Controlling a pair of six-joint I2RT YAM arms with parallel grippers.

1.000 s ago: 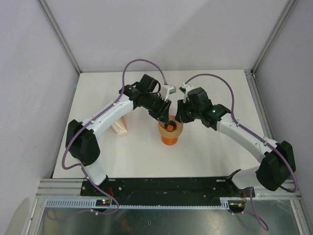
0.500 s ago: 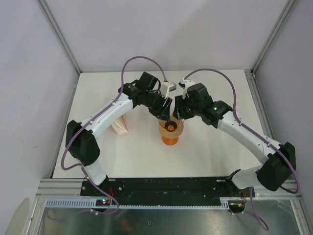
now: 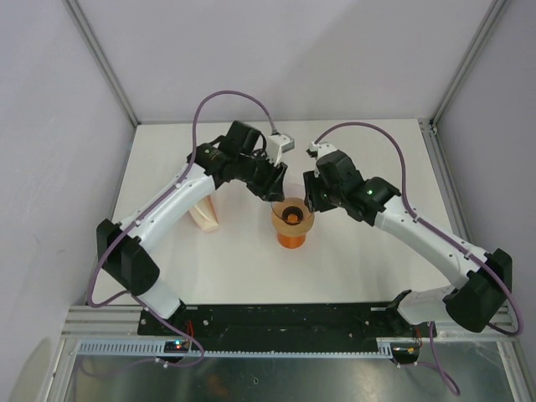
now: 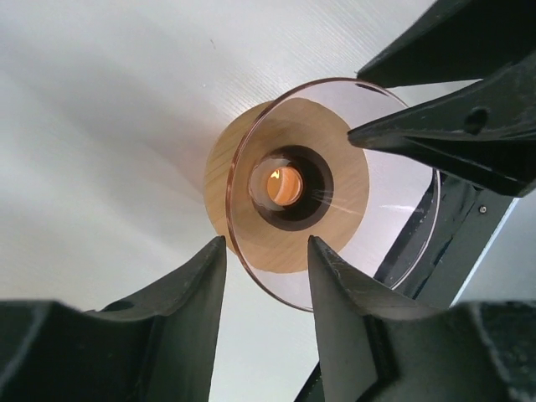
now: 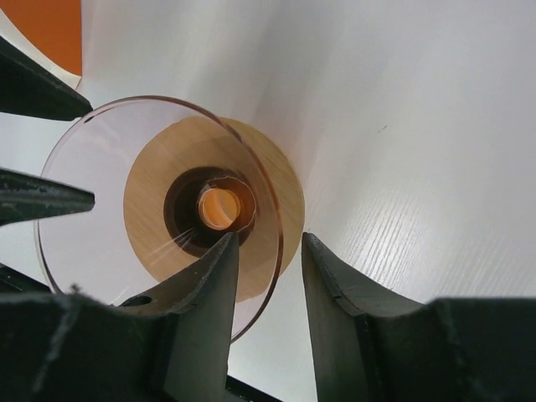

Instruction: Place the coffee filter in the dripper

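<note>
The dripper [image 3: 292, 217], a translucent pinkish-orange funnel, stands upright on an orange cup [image 3: 291, 239] mid-table. My left gripper [image 3: 278, 192] is open and empty just behind-left of its rim. My right gripper [image 3: 309, 202] is open and empty at the rim's right side. In the left wrist view the dripper [image 4: 335, 251] lies ahead of the open gripper [image 4: 266, 245], its rim edge showing between the jaws. In the right wrist view the rim [image 5: 279, 234] also runs between the open gripper's [image 5: 268, 241] jaws. No single coffee filter is in view.
A cream wedge-shaped stack of folded filters [image 3: 205, 217] lies left of the dripper, under the left forearm. The white table [image 3: 377, 260] is walled at the left, back and right. The right gripper's fingers [image 4: 435, 134] show in the left wrist view.
The left gripper has drawn back up and left, off the dripper's mouth, and its arm swung left. The right gripper lifted slightly and came back to the rim's right side.
</note>
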